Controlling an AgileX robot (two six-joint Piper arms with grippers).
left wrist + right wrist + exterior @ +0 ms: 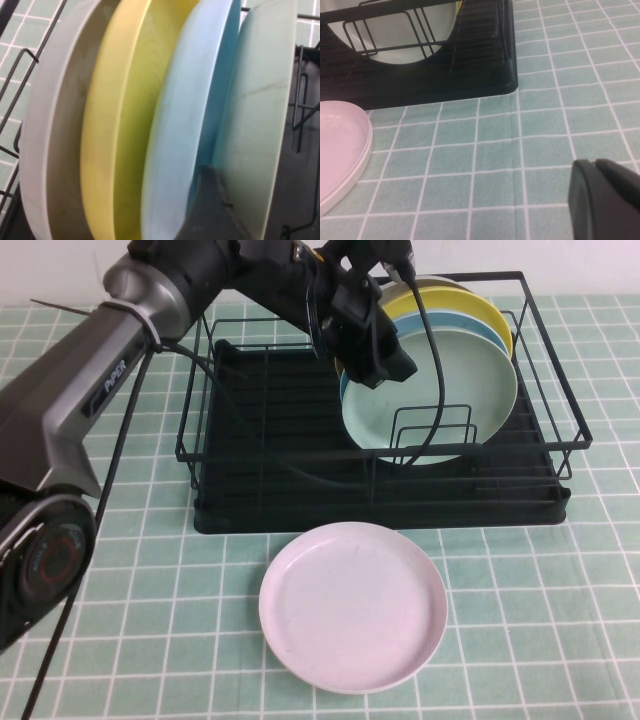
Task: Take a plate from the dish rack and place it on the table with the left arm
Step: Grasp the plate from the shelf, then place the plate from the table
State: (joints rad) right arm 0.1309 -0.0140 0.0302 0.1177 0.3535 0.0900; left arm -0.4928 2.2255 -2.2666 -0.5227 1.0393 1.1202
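1. Up at 12 o'clock on the counter (pixel 560 600) we see the dish rack (pixel 545 390), with the mint-green plate (pixel 450 390) standing on edge at the front of a row of plates.
2. Behind it stand a sky-blue plate (pixel 185 130), a yellow plate (pixel 120 125) and a grey-white plate (pixel 55 140).
3. We find the left claw (pixel 375 345) at the mint-green plate's 10 o'clock rim; one finger (pixel 215 210) is wedged between that plate and the blue one. We cannot tell how wide the claw stands or whether it grips.
4. At 6 o'clock from the rack a pale pink plate (pixel 353 605) lies flat on the counter.
5. Low over the tiles, at 4 o'clock of the rack's corner, we see the right claw (pixel 607 200); it is shut on nothing.
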